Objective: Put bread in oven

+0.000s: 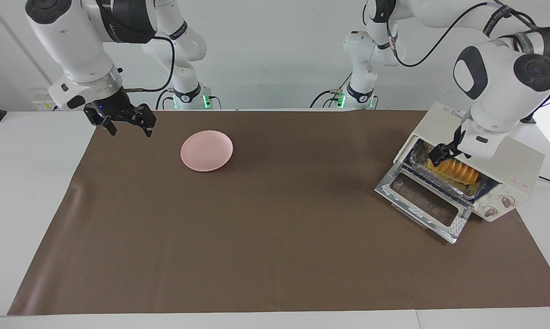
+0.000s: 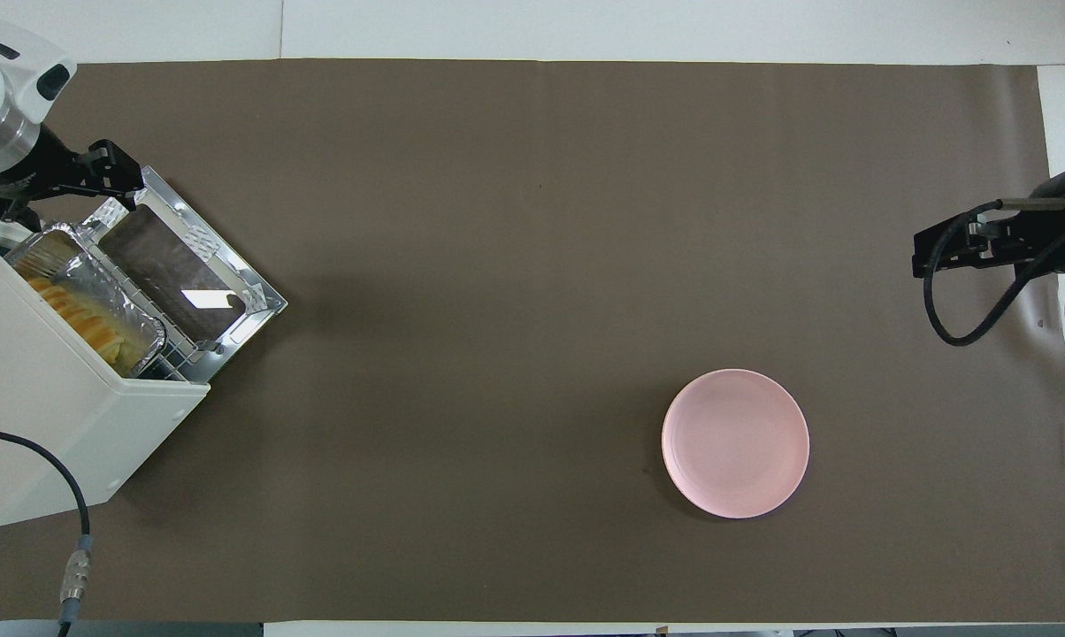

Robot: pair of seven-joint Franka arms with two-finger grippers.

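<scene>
The cream-white oven (image 1: 519,167) stands at the left arm's end of the table with its glass door (image 1: 423,203) dropped open. The yellow-orange ridged bread (image 1: 455,170) lies inside it in a crinkled foil tray (image 1: 480,188) on the rack. My left gripper (image 1: 449,155) is open and empty, raised just above the bread at the oven's mouth. In the overhead view the oven (image 2: 55,416), the bread (image 2: 86,317) and the left gripper (image 2: 99,168) show too. My right gripper (image 1: 129,129) is open and empty and waits in the air over the mat's edge at the right arm's end.
A round pink plate (image 1: 206,150) sits empty on the brown mat (image 1: 275,228) toward the right arm's end; it also shows in the overhead view (image 2: 734,442). The oven's power cable (image 2: 72,548) trails off toward the left arm's end of the table.
</scene>
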